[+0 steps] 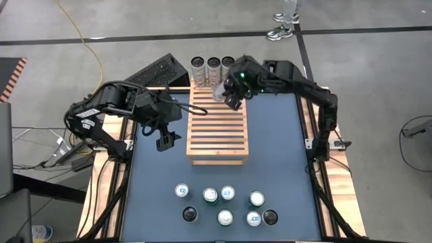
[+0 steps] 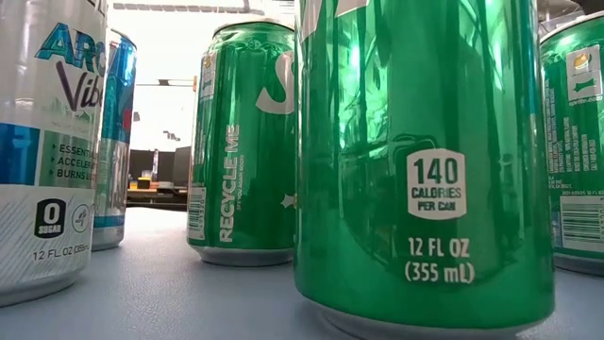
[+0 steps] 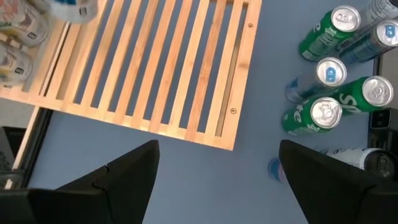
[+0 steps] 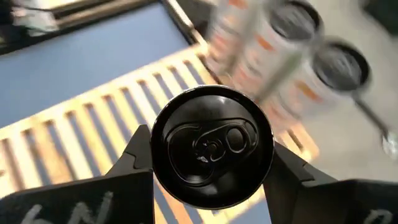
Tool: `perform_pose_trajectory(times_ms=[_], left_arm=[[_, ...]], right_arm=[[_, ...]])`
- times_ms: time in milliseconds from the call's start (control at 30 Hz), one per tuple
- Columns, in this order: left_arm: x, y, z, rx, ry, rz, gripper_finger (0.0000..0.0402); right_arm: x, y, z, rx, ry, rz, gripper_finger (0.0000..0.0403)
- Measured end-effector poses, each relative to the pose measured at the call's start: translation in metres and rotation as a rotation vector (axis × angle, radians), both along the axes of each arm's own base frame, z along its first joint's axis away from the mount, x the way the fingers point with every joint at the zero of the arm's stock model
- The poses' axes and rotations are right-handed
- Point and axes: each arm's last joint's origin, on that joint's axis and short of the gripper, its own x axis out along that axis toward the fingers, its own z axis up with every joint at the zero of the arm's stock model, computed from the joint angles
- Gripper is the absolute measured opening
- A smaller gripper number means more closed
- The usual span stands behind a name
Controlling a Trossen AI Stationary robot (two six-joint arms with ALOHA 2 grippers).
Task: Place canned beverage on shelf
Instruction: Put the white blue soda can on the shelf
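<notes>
Canned beverage with a black lid (image 4: 211, 146) sat clamped between the two fingers of the right gripper (image 1: 226, 94), one finger pressed to each side of its body, seen end-on from the right wrist. From above, that gripper hung over the far end of the shelf (image 1: 217, 128), toward its right corner, with the pale can (image 1: 219, 92) showing just beneath it; whether the can's base touched the slats could not be told. On that end of the wooden slatted shelf stood a row of three pale cans (image 1: 213, 65) with dark tops, side by side and close to the held can.

Off the shelf's left edge, the left gripper (image 1: 167, 138) hovered over the blue table (image 1: 283, 155) with its fingers spread wide apart and nothing between them. Its wrist camera looked down past both fingers at a corner of the shelf and at the group of cans (image 3: 339, 74) on the table beyond it.

Those cans, green and silver-blue with a couple of dark-topped ones, stood upright in a loose cluster (image 1: 226, 204) near the table's front edge, well apart from the shelf. At table height a green can (image 2: 425, 161) filled most of the low view, flanked by another green one (image 2: 243, 142) and a white-and-blue can (image 2: 47, 142).
</notes>
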Motion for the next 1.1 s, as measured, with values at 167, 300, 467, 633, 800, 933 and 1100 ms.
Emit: perform_pose_trajectory(times_ms=[167, 300, 467, 633, 800, 933, 1100], left_arm=[[0.001, 0.001, 0.0, 0.005, -0.009, 0.017, 0.0319], [0.003, 0.001, 0.002, 0.021, -0.04, 0.035, 0.0319], [0.004, 0.003, 0.003, 0.056, -0.06, 0.082, 0.0319], [0.004, 0.008, 0.003, 0.057, -0.062, 0.11, 0.0319], [0.005, 0.015, 0.005, 0.057, -0.08, 0.144, 0.0319], [0.006, 0.02, 0.005, 0.06, -0.086, 0.162, 0.0319], [0.005, 0.026, 0.005, 0.063, -0.084, 0.182, 0.0319]], right_arm=[[-0.013, -0.018, -0.006, 0.059, 0.065, -0.1, 0.0157], [-0.016, -0.028, -0.009, 0.072, 0.099, -0.1, 0.0157], [-0.017, -0.036, -0.011, 0.056, 0.114, -0.097, 0.0157], [-0.02, -0.046, -0.011, 0.076, 0.101, -0.087, 0.0157], [-0.018, -0.056, -0.016, 0.069, 0.129, -0.087, 0.0157], [-0.01, -0.06, -0.024, 0.077, 0.152, -0.043, 0.0157], [-0.007, -0.061, -0.027, 0.078, 0.162, -0.026, 0.0157]])
